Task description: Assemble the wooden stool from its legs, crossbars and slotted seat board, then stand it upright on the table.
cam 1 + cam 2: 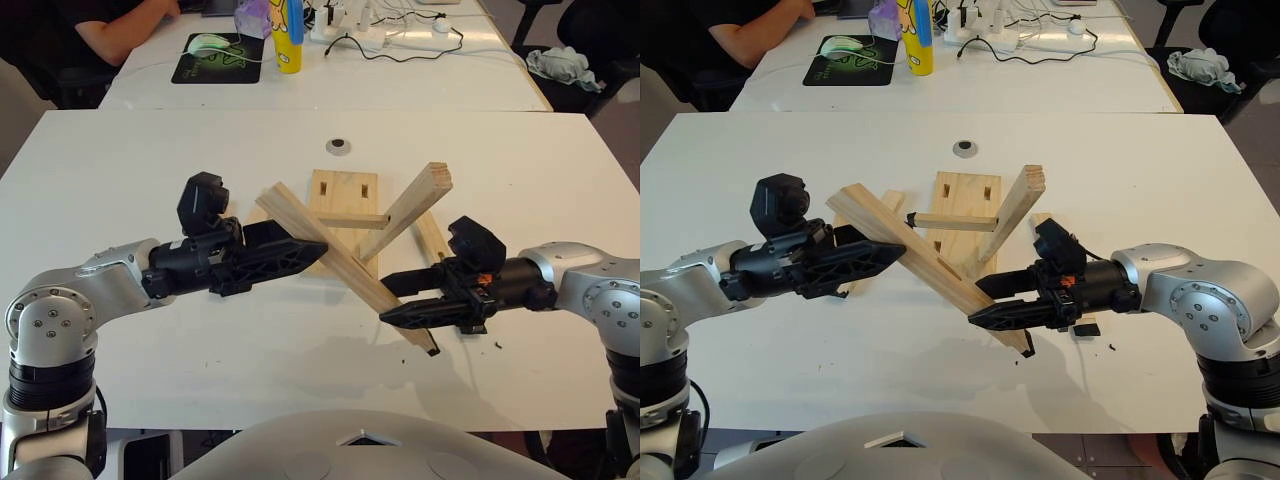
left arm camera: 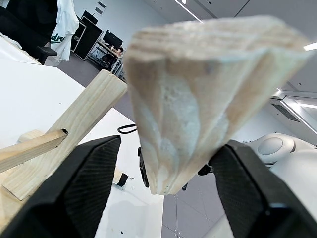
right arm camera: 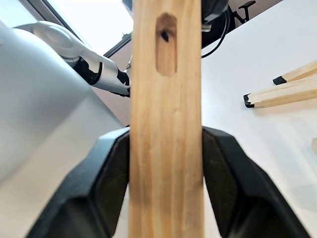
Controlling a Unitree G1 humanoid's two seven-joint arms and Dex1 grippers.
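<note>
Where right end effector point(image 1: 388, 301) clamps — leg point(image 1: 350, 270), between fingers point(image 3: 99, 188)

Silver-grey arms point(image 1: 58, 318); matte black left gripper point(image 1: 322, 250) and right gripper point(image 1: 385, 301).

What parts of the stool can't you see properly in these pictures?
Seat board: head views, near part hidden under the long leg and second leg.
Long leg's end: left wrist view, blurred, too close.
Long leg's length: right wrist view, cut off top and bottom.
Dark round thing on the table: head views, too small to identify.
</note>
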